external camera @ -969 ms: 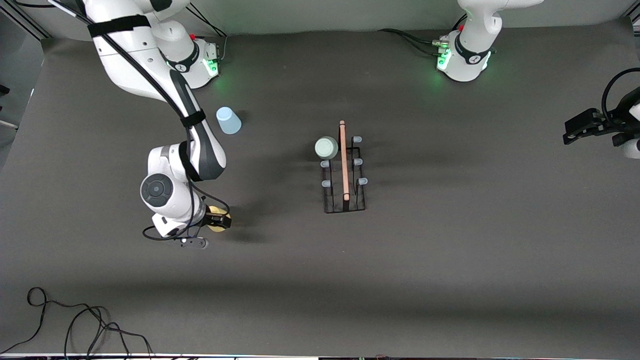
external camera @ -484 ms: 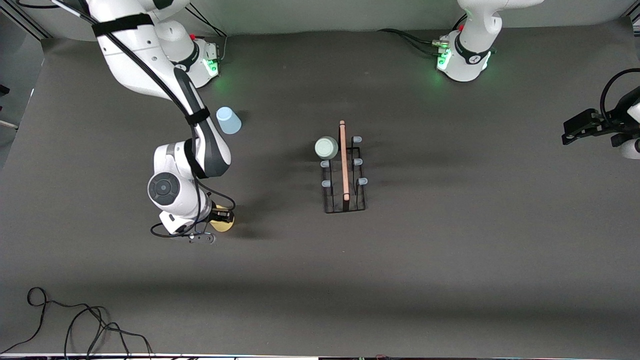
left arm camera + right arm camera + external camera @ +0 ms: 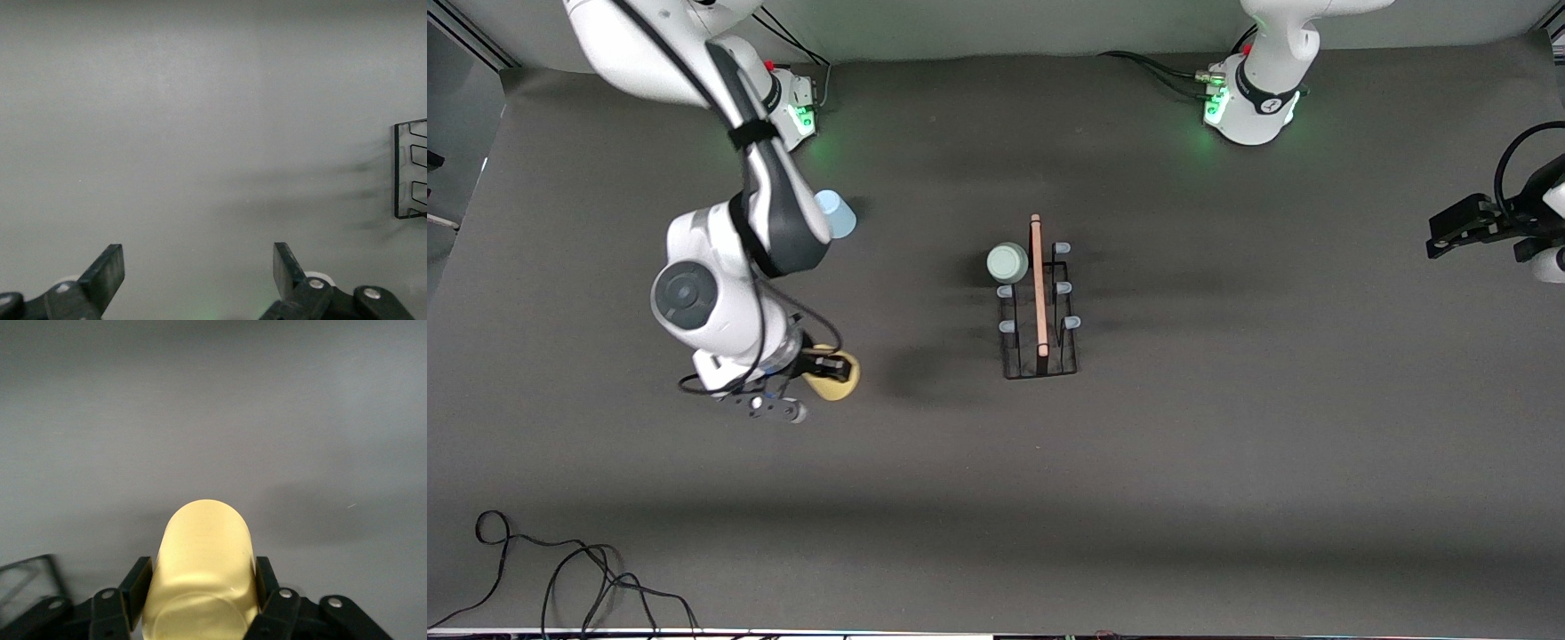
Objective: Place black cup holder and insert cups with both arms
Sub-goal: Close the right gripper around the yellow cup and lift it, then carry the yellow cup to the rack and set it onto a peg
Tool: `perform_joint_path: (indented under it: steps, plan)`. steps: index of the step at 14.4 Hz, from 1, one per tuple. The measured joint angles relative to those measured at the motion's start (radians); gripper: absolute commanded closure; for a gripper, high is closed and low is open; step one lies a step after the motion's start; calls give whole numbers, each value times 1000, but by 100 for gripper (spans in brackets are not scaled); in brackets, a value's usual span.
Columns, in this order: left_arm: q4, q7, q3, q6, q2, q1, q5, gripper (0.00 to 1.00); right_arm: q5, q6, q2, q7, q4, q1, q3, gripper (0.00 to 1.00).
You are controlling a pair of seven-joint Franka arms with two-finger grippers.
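Note:
The black cup holder (image 3: 1039, 311) stands mid-table with its wooden rod handle on top. The pale grey-green cup (image 3: 1007, 263) sits upside down on a peg at the end nearest the robots' bases. The light blue cup (image 3: 838, 214) stands upside down on the table, partly hidden by the right arm. My right gripper (image 3: 823, 366) is shut on the yellow cup (image 3: 838, 378) and holds it upside down above the table toward the right arm's end; in the right wrist view my gripper (image 3: 201, 577) grips that cup (image 3: 203, 560). My left gripper (image 3: 1436, 236) waits open and empty (image 3: 197, 257) at the left arm's end; the holder's edge (image 3: 408, 170) shows there.
A loose black cable (image 3: 560, 569) lies on the table at the corner nearest the front camera, toward the right arm's end. The dark mat (image 3: 1227, 462) covers the table.
My right arm has risen with the yellow cup, lifting it off the table. The left arm has barely moved.

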Motion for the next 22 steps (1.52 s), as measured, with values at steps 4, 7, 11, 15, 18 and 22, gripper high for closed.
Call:
perform_joint_path:
  steps: [4,7,11,15,18,22]
  plan:
    - [0,0,-4,-1,-6,-1,0,1,91,2,19,243,84,134,3,100]
    - [0,0,-4,-2,-13,-1,0,1,92,37,44,378,116,210,3,100]
    - [-2,0,-4,-2,-14,-1,0,4,87,95,78,492,122,293,2,100]
    - [-2,0,-3,-2,-14,0,0,4,83,143,119,525,123,327,2,100]
    - [-2,0,-1,-2,-14,0,0,4,83,157,151,528,126,336,2,43]
    - [-2,0,-1,-2,-14,0,0,7,69,159,168,528,146,335,-10,0]
